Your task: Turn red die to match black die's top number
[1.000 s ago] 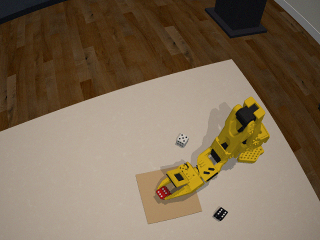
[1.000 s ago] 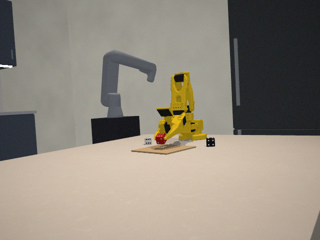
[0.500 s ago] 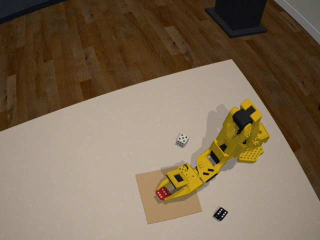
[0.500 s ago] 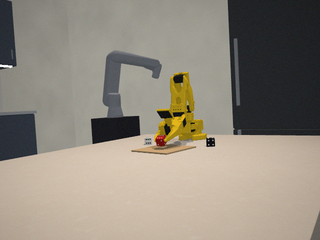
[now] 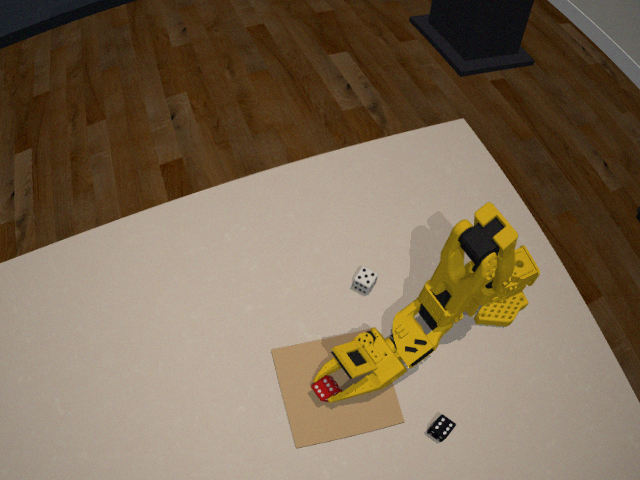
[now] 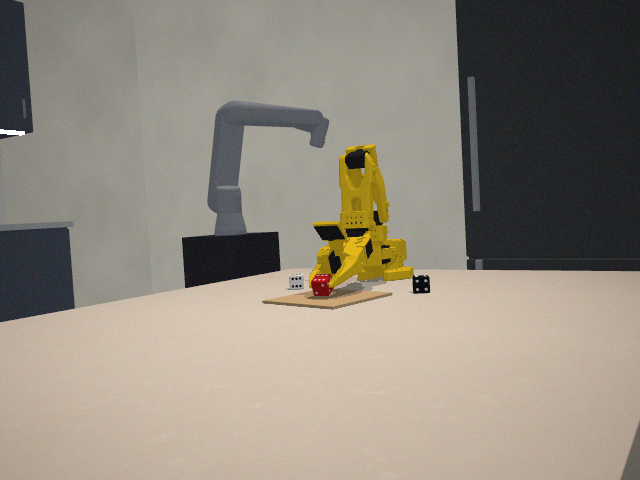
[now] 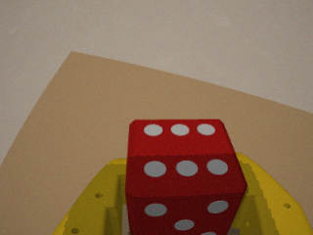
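The red die (image 5: 324,387) (image 6: 321,285) (image 7: 183,183) sits between the yellow fingers of my gripper (image 5: 324,391) (image 6: 326,283) (image 7: 183,225), which is shut on it. The die is low over the left part of the tan mat (image 5: 341,428) (image 6: 361,297) (image 7: 72,117); I cannot tell whether it touches. The wrist view shows rows of three pips on the die's upper part and five pips on the face towards the camera. The black die (image 5: 440,427) (image 6: 420,284) lies on the table just off the mat's right corner, with six pips on top.
A white die (image 5: 363,280) (image 6: 296,281) showing five on top lies on the beige table (image 5: 155,335) behind the mat. The arm's base (image 5: 501,304) stands at the table's right side. A grey robot arm (image 6: 232,155) on a dark pedestal stands beyond the table.
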`<state>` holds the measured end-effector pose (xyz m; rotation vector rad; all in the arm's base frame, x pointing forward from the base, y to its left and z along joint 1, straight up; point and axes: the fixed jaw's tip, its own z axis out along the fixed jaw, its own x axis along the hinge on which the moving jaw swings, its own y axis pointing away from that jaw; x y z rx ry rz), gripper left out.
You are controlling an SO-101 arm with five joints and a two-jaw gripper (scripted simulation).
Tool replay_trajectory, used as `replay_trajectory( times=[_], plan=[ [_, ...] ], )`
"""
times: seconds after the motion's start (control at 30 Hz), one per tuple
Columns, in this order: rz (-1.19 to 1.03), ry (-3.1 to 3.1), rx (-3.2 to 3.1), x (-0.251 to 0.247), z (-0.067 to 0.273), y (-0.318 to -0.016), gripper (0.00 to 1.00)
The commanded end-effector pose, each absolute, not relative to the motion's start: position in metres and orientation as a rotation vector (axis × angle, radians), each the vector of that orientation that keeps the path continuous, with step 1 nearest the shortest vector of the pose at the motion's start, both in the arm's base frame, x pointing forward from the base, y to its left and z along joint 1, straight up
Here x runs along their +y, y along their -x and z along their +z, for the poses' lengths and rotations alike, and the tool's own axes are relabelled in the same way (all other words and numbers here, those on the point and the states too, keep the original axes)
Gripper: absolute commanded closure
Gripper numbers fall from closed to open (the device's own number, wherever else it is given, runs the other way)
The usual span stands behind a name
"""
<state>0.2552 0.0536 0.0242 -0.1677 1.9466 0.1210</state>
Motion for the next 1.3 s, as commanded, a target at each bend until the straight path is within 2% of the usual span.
replay_trajectory(
  times=[0.0, 1.27],
  plan=[
    [0.132, 0.161, 1.879, 0.0561, 0.0359, -0.2625, 1.00],
    [0.132, 0.161, 1.879, 0.0562, 0.0323, -0.2626, 0.99]
  ],
)
